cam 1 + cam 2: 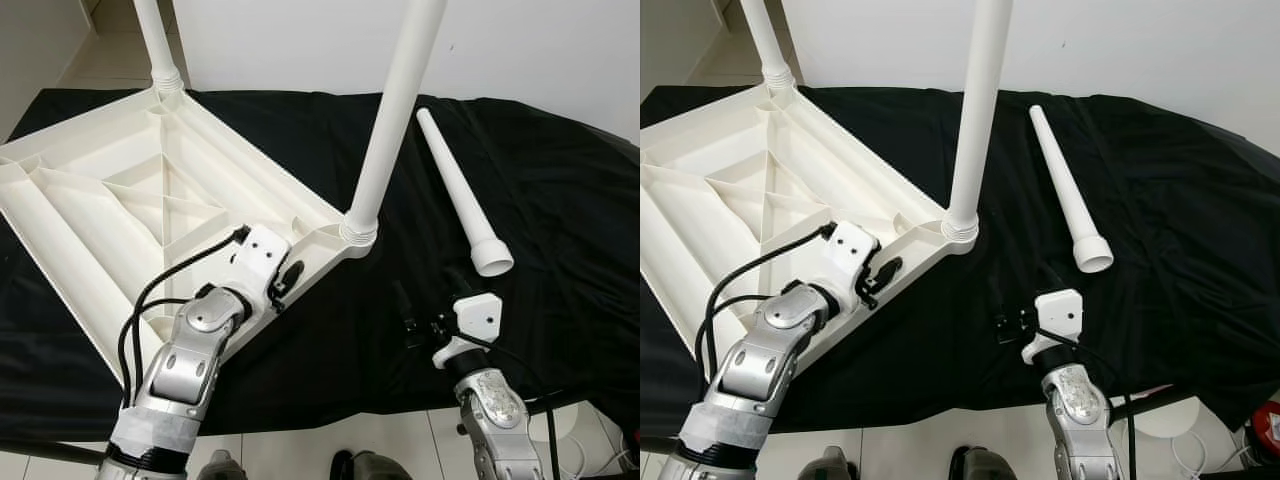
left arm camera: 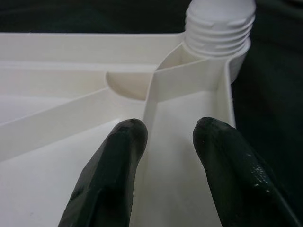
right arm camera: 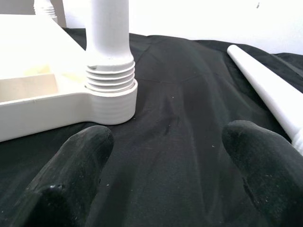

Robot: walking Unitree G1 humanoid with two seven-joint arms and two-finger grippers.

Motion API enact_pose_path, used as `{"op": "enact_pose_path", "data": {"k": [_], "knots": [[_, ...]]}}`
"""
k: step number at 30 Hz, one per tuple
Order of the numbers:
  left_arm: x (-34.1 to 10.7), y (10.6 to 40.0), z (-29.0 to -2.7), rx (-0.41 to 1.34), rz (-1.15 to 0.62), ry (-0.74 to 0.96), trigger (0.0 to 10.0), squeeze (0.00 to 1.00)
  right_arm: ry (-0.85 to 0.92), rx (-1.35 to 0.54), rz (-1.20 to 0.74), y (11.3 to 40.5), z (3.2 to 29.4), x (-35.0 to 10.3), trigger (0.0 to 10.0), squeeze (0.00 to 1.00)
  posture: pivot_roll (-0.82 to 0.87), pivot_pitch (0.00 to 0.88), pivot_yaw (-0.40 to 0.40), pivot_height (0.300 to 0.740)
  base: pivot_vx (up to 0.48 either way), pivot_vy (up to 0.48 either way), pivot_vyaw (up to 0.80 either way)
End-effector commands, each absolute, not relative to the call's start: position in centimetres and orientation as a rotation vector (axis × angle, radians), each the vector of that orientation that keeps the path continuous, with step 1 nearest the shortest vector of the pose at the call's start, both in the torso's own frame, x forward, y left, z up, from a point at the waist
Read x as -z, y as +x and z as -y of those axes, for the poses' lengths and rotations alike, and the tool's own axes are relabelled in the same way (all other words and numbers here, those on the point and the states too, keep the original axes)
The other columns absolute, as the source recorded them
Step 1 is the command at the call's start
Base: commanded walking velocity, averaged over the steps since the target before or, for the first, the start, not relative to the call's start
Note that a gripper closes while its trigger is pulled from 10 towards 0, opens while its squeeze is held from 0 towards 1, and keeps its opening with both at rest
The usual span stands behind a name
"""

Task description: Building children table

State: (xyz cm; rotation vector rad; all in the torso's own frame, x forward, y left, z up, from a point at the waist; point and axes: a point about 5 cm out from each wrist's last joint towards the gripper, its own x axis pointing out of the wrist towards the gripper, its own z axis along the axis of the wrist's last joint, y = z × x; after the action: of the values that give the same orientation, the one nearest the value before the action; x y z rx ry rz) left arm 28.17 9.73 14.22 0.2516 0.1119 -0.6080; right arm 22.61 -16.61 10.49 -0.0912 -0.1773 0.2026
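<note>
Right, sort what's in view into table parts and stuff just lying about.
Part of the job:
- upturned white tabletop
- near screwed-in leg
- far screwed-in leg
- loose leg on the cloth
- left gripper at the tabletop's rim
- right gripper, open

Lying about:
- black cloth
- white cable on the floor

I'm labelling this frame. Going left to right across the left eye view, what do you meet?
Upturned white plastic tabletop with ribbed underside → left end effector on its edge → upright white plastic leg screwed into the near corner → loose white tapered leg lying on the black cloth.
</note>
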Motion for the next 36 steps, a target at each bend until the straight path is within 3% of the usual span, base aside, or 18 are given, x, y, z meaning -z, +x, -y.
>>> {"op": "enact_pose_path", "data": {"k": [1,9,14,24,32,36], "knots": [[-14.5,27.6,-9.8,0.727,-0.104,0.212,10.0,0.00,-0.086,-0.196,0.168,22.5,16.7,-10.1,10.0,0.00,0.06,0.061,-0.042,0.740,0.000,0.000,0.00],[-17.2,28.0,-12.3,0.715,-0.003,0.107,10.0,0.00,-0.080,-0.205,0.176,23.1,16.3,-10.2,10.0,0.00,0.08,0.053,-0.051,0.740,0.000,0.000,0.00],[-18.0,27.5,-13.5,0.772,0.060,0.140,10.0,0.00,-0.074,-0.204,0.190,23.8,16.1,-10.5,10.0,0.00,0.09,0.040,-0.054,0.740,0.000,0.000,0.00],[-16.8,24.5,-16.6,1.039,-0.130,0.127,10.0,0.00,-0.063,-0.146,0.213,26.0,16.5,-11.3,10.0,0.00,0.11,0.034,-0.082,0.740,0.000,0.000,0.00],[-16.8,24.4,-18.8,1.063,-0.206,0.184,10.0,0.00,-0.058,-0.157,0.228,26.8,16.2,-11.6,10.0,0.00,0.13,0.022,-0.095,0.740,0.000,0.000,0.00],[-16.9,24.1,-21.6,1.013,-0.260,0.287,10.0,0.00,-0.070,-0.183,0.235,27.6,16.0,-11.8,10.0,0.00,0.14,0.005,-0.108,0.740,0.000,0.000,0.00]]}}
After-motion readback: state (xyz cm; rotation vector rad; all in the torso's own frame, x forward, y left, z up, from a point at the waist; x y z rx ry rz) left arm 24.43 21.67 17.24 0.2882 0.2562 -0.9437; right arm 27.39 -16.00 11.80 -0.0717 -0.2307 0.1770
